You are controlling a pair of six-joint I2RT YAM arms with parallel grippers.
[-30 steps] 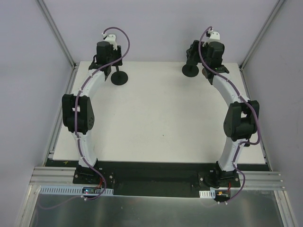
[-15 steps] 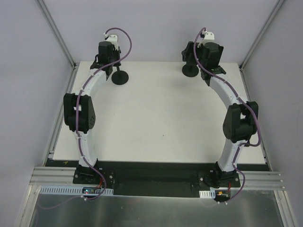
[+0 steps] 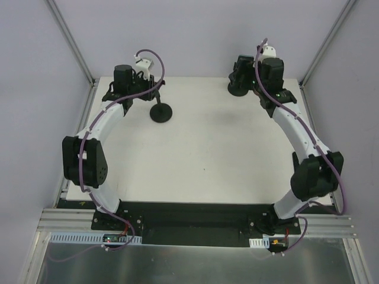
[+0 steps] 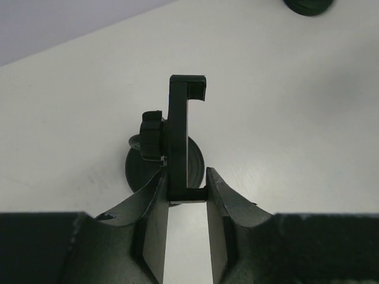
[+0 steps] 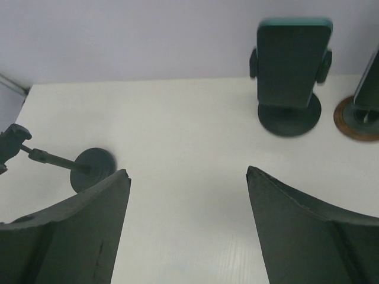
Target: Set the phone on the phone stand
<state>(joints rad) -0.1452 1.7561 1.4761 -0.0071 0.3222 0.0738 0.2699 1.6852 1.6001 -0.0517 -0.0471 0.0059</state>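
Note:
The black phone stand has a round base and a clamp-shaped cradle on a thin rod. My left gripper is shut on the cradle's lower bracket, at the table's far left. In the right wrist view the same stand leans at the left. The phone, a dark slab with a teal top edge, stands upright in another round-based black holder at the far right. My right gripper is open and empty, short of that holder and above the table.
A further upright object on a brown disc stands right of the phone's holder. The second holder's base sits ahead of my right gripper. Metal frame posts and lilac walls border the white table.
My left gripper shut on the stand and drew it right and nearer, its base sliding along. The right arm came nearer and its jaws widened slightly.

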